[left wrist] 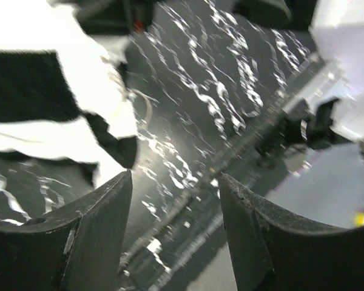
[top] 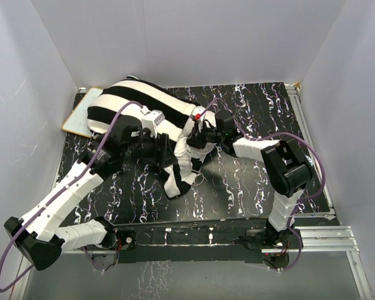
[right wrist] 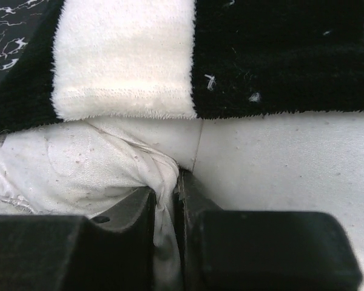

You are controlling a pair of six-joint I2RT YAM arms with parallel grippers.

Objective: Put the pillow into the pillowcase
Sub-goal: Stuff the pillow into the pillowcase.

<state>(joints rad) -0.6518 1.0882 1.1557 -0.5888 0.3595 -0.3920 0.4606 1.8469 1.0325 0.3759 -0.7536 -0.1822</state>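
- We saw the right claw (right wrist: 176, 189) pressed together on a fold of the pillow (right wrist: 279, 157). The plain white cloth was pinched between its two dark fingers (right wrist: 127, 212) and bunched up to the left of them.
- Just ahead of that claw's tips, in the right wrist view, lay the hem of the pillowcase (right wrist: 279, 54). Its fluffy black and white stripes ran across the pillow, and the bare white pillow filled the space between the hem and the fingers.
- We found the left claw (left wrist: 175, 182) standing apart, with nothing between its fingers (left wrist: 97, 230). Only the black marbled table (left wrist: 194, 79) showed through the gap.
- In the left wrist view, striped pillowcase cloth lay ahead of that claw and to its left, clear of the fingertips. The picture was blurred, so we could not make out finer detail there.
- From above, the two claws were close together near the middle of the table (top: 256, 100), the left claw (top: 165, 153) just left of the right claw (top: 197, 134).
- A tail of striped cloth ran between the claws and toward the arm bases.
- The bulging bulk of the pillowcase (top: 137, 103) sat beyond the left claw, toward the far left corner. Its far edge rested on a flat white board (top: 81, 115).
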